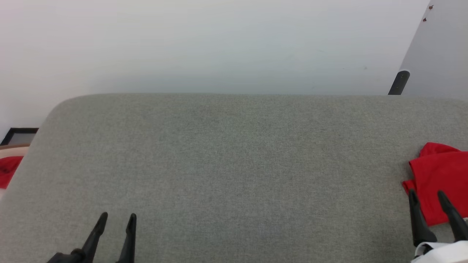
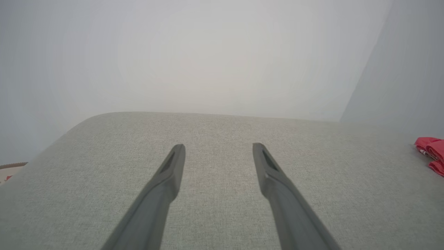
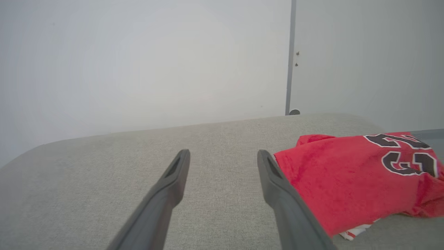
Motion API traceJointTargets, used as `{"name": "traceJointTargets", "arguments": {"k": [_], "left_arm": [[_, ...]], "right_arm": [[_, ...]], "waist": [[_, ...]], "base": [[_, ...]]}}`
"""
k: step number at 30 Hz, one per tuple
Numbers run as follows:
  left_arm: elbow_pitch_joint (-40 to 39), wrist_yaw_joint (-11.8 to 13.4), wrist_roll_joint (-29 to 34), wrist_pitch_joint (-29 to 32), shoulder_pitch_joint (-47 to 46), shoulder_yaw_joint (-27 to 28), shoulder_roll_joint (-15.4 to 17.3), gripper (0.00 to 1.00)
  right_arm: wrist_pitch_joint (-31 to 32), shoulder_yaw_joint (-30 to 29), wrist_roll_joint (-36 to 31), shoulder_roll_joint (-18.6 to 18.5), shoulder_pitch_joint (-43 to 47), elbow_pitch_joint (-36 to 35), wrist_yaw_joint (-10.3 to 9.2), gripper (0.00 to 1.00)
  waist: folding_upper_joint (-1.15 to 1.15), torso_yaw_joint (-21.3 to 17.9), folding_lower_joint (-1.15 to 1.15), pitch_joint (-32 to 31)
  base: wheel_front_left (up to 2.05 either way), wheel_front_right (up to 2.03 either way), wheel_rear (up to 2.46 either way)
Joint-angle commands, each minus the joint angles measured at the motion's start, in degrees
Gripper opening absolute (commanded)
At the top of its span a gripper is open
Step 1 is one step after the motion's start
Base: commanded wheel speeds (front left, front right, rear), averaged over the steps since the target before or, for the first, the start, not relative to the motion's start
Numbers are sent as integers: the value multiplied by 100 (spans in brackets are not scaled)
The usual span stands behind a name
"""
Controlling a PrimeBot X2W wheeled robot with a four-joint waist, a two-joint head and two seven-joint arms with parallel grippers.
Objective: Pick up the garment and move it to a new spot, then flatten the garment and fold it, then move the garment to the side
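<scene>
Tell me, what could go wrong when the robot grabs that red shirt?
1. The red jersey lies bunched up, so the open right end effector might pinch just one layer and drag it.
2. It sits near the right end of the grey upholstered surface; a nudge could push it off.

Plain indoor room of no clear kind, wide grey fabric-covered surface (image 1: pixel 234 153) with rounded corners against a bare white wall (image 1: pixel 219 44), pale panel (image 1: pixel 442 47) and dark post (image 1: pixel 399 83) at right, black frame (image 1: pixel 18 136) low at left
</scene>
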Motion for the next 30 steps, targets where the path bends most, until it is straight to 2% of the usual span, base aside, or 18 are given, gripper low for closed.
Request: {"name": "traceJointTargets", "arguments": {"k": [1, 30], "left_arm": [[-43, -12, 34, -2, 74, 27, -12, 100], [-59, -13, 159, -2, -20, 33, -75, 100]], "right_arm": [[16, -42, -53, 37, 98, -76, -4, 100], [43, -28, -19, 156, 255, -287, -5, 100]], "waist": [[0, 2, 0, -8], [0, -7, 0, -19]], "base": [[0, 0, 0], [0, 0, 0]]}}
